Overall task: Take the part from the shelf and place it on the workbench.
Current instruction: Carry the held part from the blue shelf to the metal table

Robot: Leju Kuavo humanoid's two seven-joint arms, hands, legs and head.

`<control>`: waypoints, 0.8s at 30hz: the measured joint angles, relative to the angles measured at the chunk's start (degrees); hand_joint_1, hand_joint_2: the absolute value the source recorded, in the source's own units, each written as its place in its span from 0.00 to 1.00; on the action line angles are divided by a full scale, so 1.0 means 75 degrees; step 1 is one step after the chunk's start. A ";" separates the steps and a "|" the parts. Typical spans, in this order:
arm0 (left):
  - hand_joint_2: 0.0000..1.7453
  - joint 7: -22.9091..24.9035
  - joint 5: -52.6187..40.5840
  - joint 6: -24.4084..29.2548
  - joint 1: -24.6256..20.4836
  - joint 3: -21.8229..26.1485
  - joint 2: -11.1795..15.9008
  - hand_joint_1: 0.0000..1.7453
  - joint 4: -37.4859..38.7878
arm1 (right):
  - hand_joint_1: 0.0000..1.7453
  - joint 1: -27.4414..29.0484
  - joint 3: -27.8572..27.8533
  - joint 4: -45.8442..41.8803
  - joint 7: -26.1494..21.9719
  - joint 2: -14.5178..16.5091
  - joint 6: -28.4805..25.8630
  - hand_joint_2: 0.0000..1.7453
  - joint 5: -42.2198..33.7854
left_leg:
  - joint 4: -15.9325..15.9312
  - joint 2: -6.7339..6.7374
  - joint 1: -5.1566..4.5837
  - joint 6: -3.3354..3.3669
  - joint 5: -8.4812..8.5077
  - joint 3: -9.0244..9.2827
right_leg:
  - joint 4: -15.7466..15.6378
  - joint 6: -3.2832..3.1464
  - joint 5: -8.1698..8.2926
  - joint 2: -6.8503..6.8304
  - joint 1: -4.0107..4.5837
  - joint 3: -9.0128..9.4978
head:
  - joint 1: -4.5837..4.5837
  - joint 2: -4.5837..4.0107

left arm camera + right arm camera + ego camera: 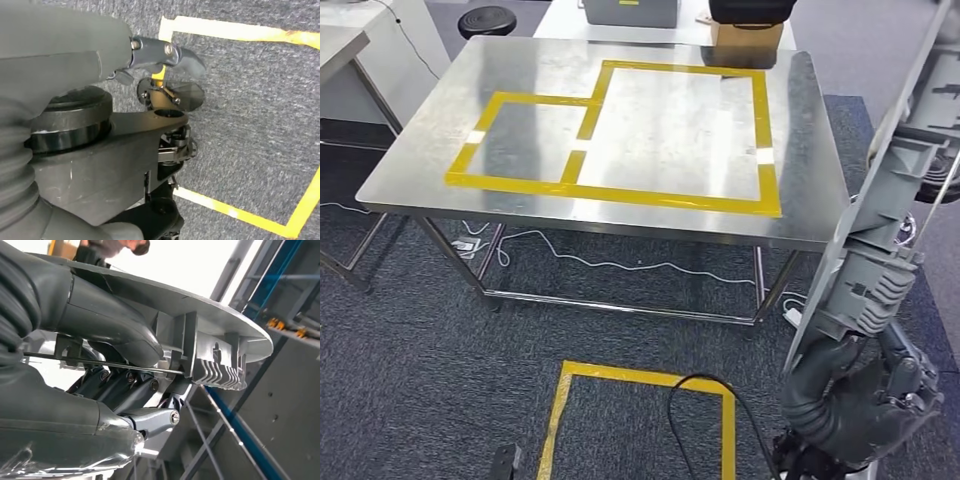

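Observation:
The part (893,190) is a long grey plastic panel with ribs and clips on its back. It stands nearly upright at the right edge of the head view, beside the workbench's right end. My right hand (863,400) grips its lower end. In the right wrist view the thumb (113,330) presses on the part (211,340) and darker fingers lie under it. The steel workbench (660,130) stands ahead, marked with two yellow tape rectangles (765,190). My left hand (166,55) hangs over the carpet with fingers apart, holding nothing.
A yellow tape square (637,378) marks the carpet in front of the bench, crossed by a black cable (697,395). White cables (622,265) lie under the bench. A cardboard box (746,40) and a black stool (486,20) stand behind it. Blue shelf beams (264,285) rise past the part.

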 joint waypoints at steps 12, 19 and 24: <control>1.00 -0.0009 -0.0058 0.0031 -0.0009 0.0077 0.0008 0.00 0.0000 | 1.00 0.0068 -0.0298 -0.0026 0.0028 0.0069 0.0002 1.00 -0.0735 | 0.0433 0.0065 0.0014 -0.0067 -0.0056 -0.0211 | -0.0009 -0.0155 0.0019 -0.0040 0.0018 -0.0021 | -0.0074 -0.0001; 1.00 -0.0308 -0.0091 -0.0223 -0.0005 0.0070 0.0007 0.00 0.0000 | 1.00 0.0051 -0.0209 0.0007 -0.0001 0.0054 0.0002 1.00 0.0085 | -0.0044 0.0049 0.0036 0.0190 0.0019 -0.0014 | 0.0681 0.0129 -0.0409 -0.0047 0.0000 -0.0369 | -0.0009 -0.0001; 1.00 -0.0824 -0.0038 -0.0216 0.0021 0.0072 0.0017 0.00 0.0000 | 1.00 0.0101 -0.0198 0.0231 0.0005 0.0035 0.0002 1.00 -0.0091 | -0.0040 0.0040 0.0038 0.0214 0.0008 0.0002 | 0.1788 0.0199 -0.0660 -0.0050 -0.0025 -0.0906 | 0.0031 -0.0001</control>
